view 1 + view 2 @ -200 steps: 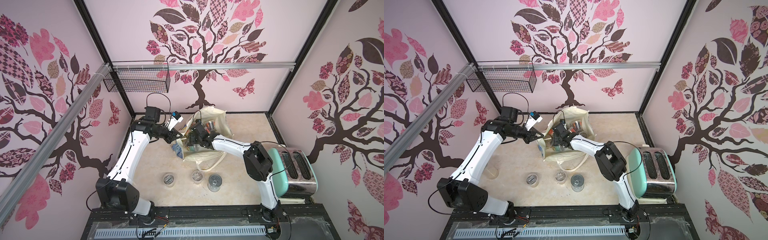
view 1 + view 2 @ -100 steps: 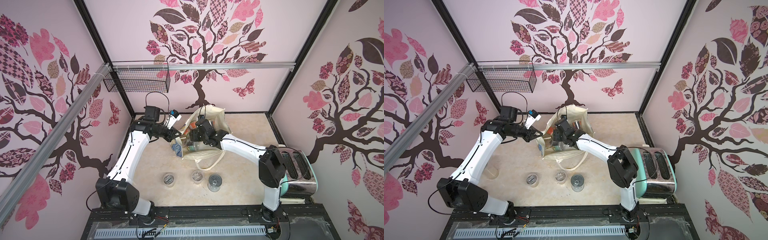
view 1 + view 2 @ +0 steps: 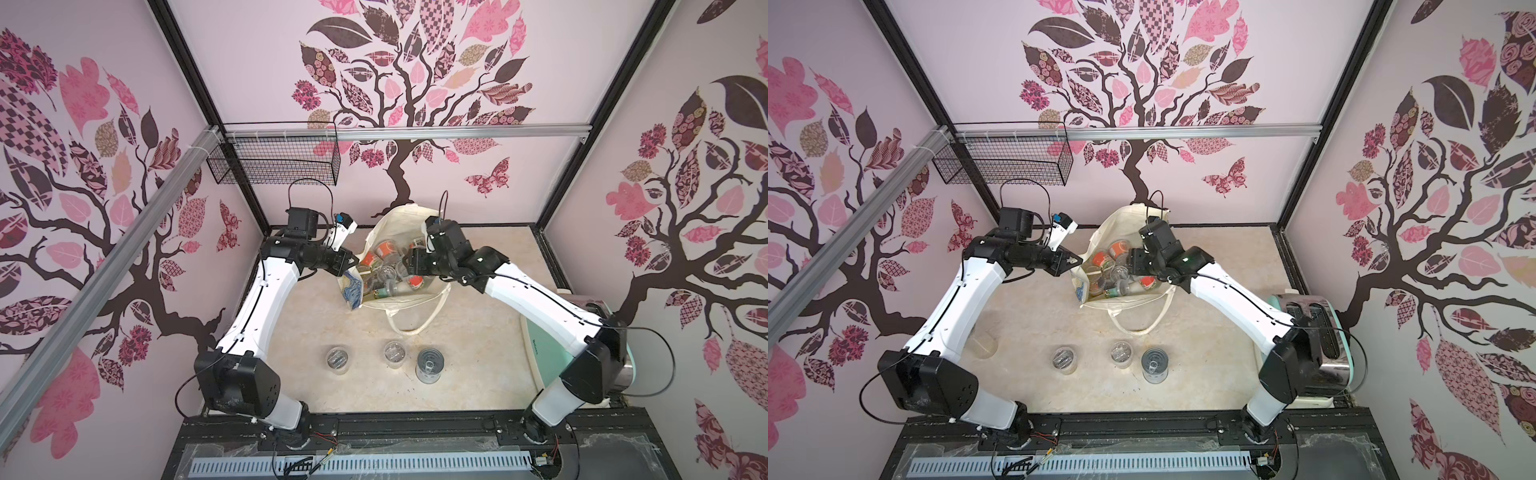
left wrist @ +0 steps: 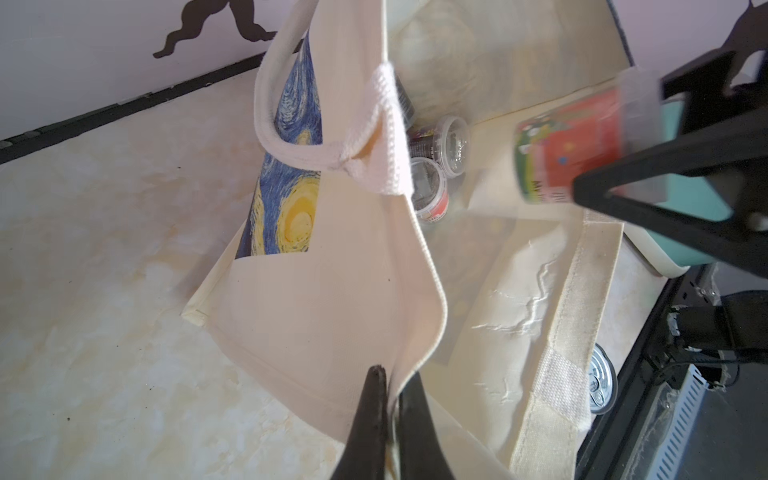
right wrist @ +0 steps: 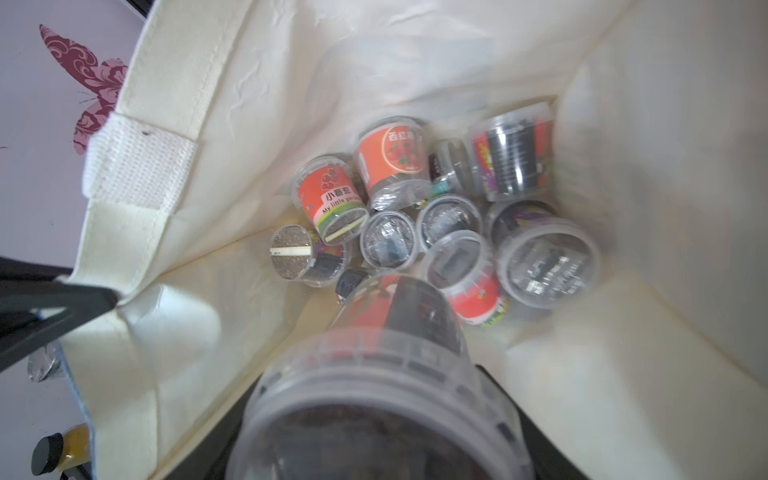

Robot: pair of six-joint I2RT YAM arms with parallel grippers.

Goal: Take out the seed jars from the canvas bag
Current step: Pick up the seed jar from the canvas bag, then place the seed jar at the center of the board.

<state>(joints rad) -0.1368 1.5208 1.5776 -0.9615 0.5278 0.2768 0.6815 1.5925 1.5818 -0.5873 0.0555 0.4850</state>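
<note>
The cream canvas bag [image 3: 399, 226] [image 3: 1115, 226] stands open at the back of the table, with several seed jars [image 5: 392, 156] lying in its bottom. My left gripper [image 3: 353, 261] [image 4: 392, 374] is shut on the bag's rim [image 4: 419, 316] and holds that side up. My right gripper [image 3: 409, 264] [image 3: 1133, 264] is over the bag's mouth, shut on a red-labelled seed jar [image 4: 573, 149] [image 5: 382, 374]. That jar hides most of its fingers [image 5: 494, 386]. Two clear seed jars [image 3: 337, 359] [image 3: 394, 353] stand on the table in front.
A tin can [image 3: 430, 365] stands beside the two front jars. A mint-green toaster [image 3: 1316, 332] sits at the right under my right arm. A wire basket [image 3: 274, 162] hangs on the back wall. A mustard-yellow jar with a black lid [image 5: 62, 453] lies outside the bag.
My right arm has drawn up and back from inside the bag with the jar in its grip, and its elbow has swung right. My left gripper has kept its hold on the rim.
</note>
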